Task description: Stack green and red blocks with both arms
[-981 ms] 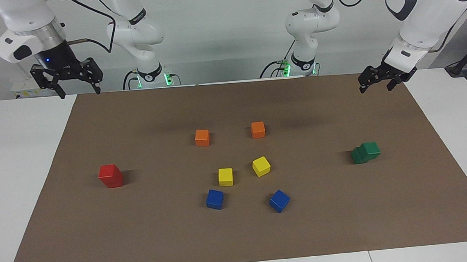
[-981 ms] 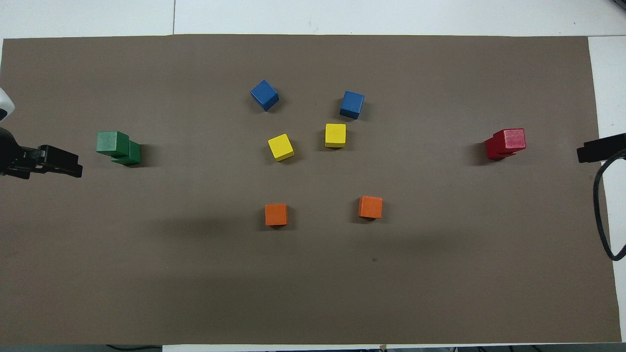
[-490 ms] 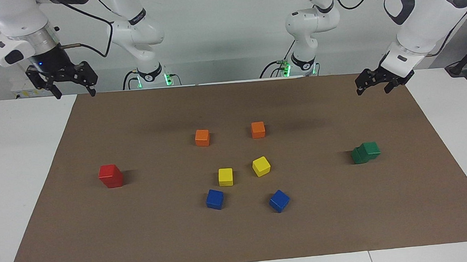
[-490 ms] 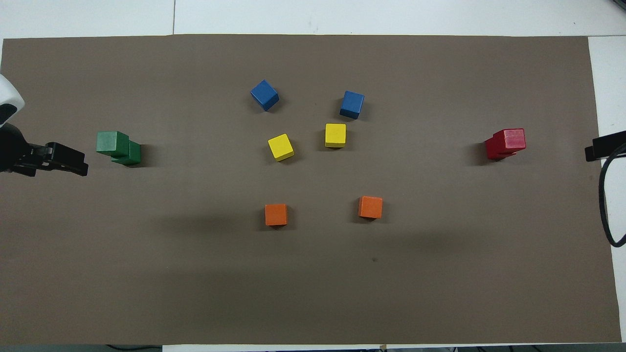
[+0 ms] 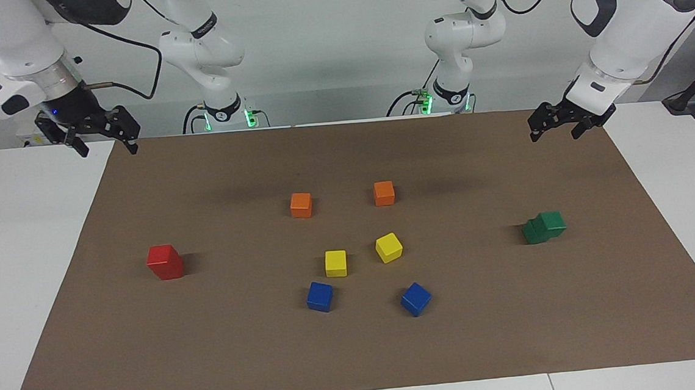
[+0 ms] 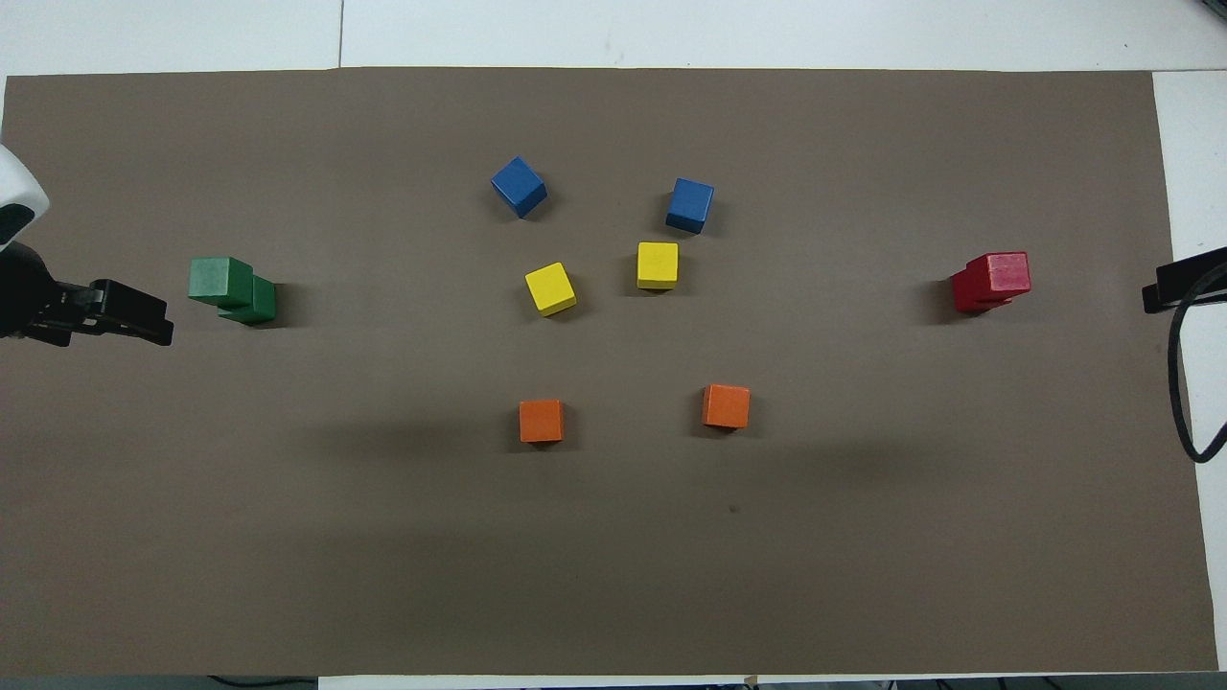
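Facing view
Right pincer (image 5: 104,140): fingers apart, holding nothing, up over the mat's (image 5: 358,353) corner at the right arm's end; over the last second it has sunk a little and shifted slightly sideways.
Left pincer (image 5: 555,126): fingers apart, empty, over the mat's edge at the left arm's end; it has barely shifted.
Red stack (image 5: 165,262): well below the right pincer, one red cube on the other, nearly square.
Green stack (image 5: 544,227): below the left pincer, top cube offset and overhanging.
Meaning: both stacks look built and released; I judge the task done, the arms empty.

Overhead view
Left pincer (image 6: 134,316): just beside the green stack (image 6: 232,290), not touching.
Right pincer (image 6: 1174,286): only its tip shows at the frame's edge, well apart from the red stack (image 6: 992,282).
Counts: two red, two green, two yellow cubes (image 6: 550,288), two blue cubes (image 6: 519,186), two orange cubes (image 6: 542,421); ten in all.
Loose cubes: six, unmoved, mid-bench between the pincers.
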Controlling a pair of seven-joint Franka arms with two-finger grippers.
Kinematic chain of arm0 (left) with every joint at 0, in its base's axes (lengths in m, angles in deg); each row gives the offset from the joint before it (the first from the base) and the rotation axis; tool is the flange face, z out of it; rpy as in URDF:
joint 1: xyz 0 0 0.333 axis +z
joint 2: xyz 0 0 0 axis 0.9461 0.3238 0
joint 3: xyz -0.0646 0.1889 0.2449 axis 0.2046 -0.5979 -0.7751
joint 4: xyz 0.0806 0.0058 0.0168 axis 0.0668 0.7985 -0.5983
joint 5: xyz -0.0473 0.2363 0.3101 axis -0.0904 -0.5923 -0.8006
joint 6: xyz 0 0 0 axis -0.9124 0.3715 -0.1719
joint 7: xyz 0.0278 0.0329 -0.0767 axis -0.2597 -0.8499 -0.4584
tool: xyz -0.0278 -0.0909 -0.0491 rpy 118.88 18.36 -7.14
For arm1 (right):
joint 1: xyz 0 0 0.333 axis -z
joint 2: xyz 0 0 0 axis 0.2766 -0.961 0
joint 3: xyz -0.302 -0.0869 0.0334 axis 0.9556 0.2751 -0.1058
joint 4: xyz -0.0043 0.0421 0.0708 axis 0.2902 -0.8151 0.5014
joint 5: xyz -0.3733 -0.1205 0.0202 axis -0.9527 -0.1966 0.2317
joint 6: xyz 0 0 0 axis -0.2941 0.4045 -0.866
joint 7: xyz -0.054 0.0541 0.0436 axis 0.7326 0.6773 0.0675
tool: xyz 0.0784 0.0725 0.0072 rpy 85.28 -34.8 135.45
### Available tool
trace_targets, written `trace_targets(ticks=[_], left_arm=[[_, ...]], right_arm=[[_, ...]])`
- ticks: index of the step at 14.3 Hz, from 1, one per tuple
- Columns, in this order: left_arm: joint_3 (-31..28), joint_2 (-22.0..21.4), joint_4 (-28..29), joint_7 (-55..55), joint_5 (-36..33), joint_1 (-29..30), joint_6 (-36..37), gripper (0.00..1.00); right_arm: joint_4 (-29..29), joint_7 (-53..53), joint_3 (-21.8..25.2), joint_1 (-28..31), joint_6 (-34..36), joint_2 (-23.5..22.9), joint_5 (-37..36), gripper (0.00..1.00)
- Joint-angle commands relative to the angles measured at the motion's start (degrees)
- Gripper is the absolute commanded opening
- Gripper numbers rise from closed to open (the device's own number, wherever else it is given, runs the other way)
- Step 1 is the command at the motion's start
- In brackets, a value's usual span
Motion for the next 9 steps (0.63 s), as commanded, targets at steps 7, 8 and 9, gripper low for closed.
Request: trace_targets(ticks=[7,8,9], left_arm=[[-0.6,-0.6,-1.14,0.4,-0.66,0.32,0.78,1.0],[-0.6,-0.6,-1.32,0.32,-0.66,0.32,0.6,1.0],[-0.51,-0.69,-0.98,0.32,-0.66,0.32,0.6,1.0]], right_arm=[[-0.48,0.88,-0.46,1.59,0.33,0.55,0.77,1.0],[-0.48,0.88,-0.46,1.59,0.33,0.55,0.86,1.0],[-0.48,0.88,-0.46,1.59,0.33,0.55,0.77,1.0]])
